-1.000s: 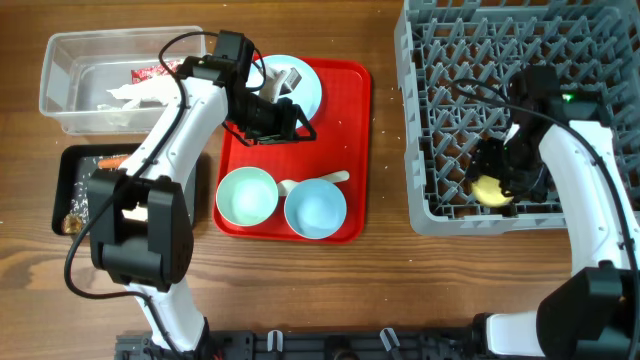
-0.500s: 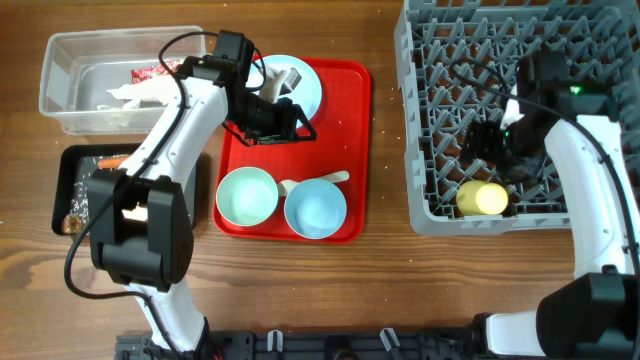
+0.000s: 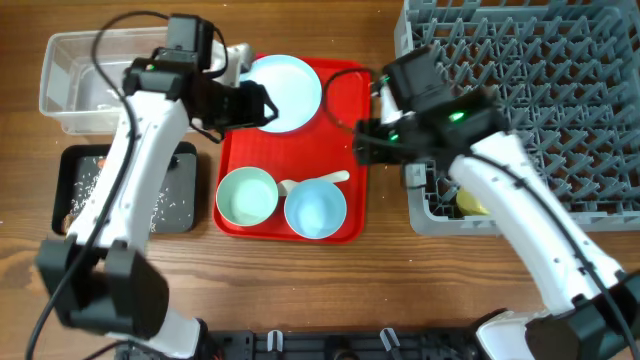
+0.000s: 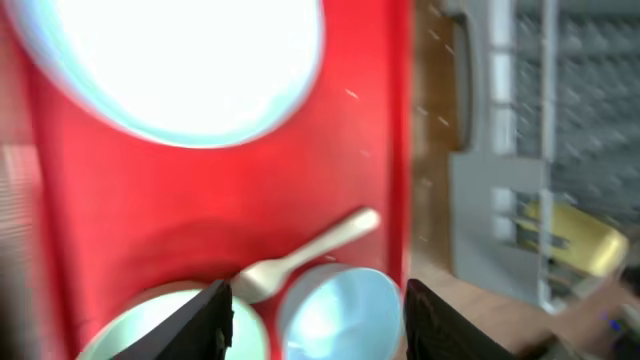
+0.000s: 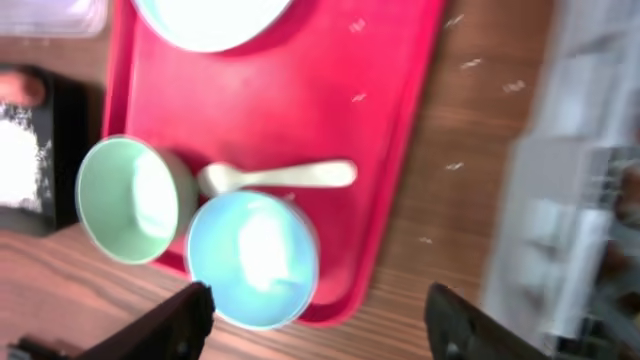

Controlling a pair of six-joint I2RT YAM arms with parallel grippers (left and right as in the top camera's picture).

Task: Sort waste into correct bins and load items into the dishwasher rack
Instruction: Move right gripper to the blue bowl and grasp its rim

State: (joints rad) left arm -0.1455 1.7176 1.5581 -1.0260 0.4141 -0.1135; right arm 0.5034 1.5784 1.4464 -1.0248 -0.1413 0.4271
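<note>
The pale blue plate (image 3: 288, 90) lies at the back of the red tray (image 3: 345, 100). The pale green bowl (image 3: 247, 196), pale blue bowl (image 3: 315, 208) and white spoon (image 3: 322, 182) sit at its front. The yellow cup (image 3: 470, 200) lies in the grey dishwasher rack (image 3: 520, 60) near its front left corner. My left gripper (image 3: 252, 104) is open and empty at the plate's left edge; its wrist view shows the spoon (image 4: 310, 250) and blue bowl (image 4: 340, 315). My right gripper (image 3: 366, 140) is open and empty above the tray's right edge; below it lie the blue bowl (image 5: 250, 255) and spoon (image 5: 280, 177).
The clear tub (image 3: 70, 80) stands at the back left, partly hidden by my left arm. The black tray (image 3: 170, 210) in front of it holds scattered rice (image 3: 95, 185). Bare wood runs between the red tray and the rack.
My right gripper let go of the yellow cup in the rack and swung left to the red tray's edge. My left gripper moved off the plate to its left edge.
</note>
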